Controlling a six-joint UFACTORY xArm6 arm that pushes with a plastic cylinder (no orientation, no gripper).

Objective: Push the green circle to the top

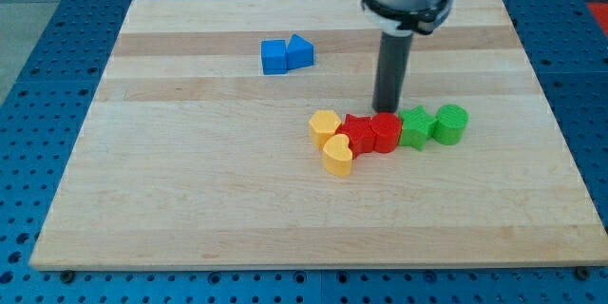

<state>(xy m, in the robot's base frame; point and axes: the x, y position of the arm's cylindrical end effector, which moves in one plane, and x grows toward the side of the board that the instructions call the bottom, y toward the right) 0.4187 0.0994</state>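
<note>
Eight small plastic blocks on pale wooden board (pixel 190 218). No claw here, just dark rod, so nothing to part or clamp; my tip (pixel 387 109) down just behind red cylinder block (pixel 385 133), on far side of row. Green circle, a short green cylinder block (pixel 451 123), at right end of row, touching green star-shaped block (pixel 415 126), right of mid-board. Task seemingly not begun: far edge well apart. Left to do: round to near side, push away toward far edge.
</note>
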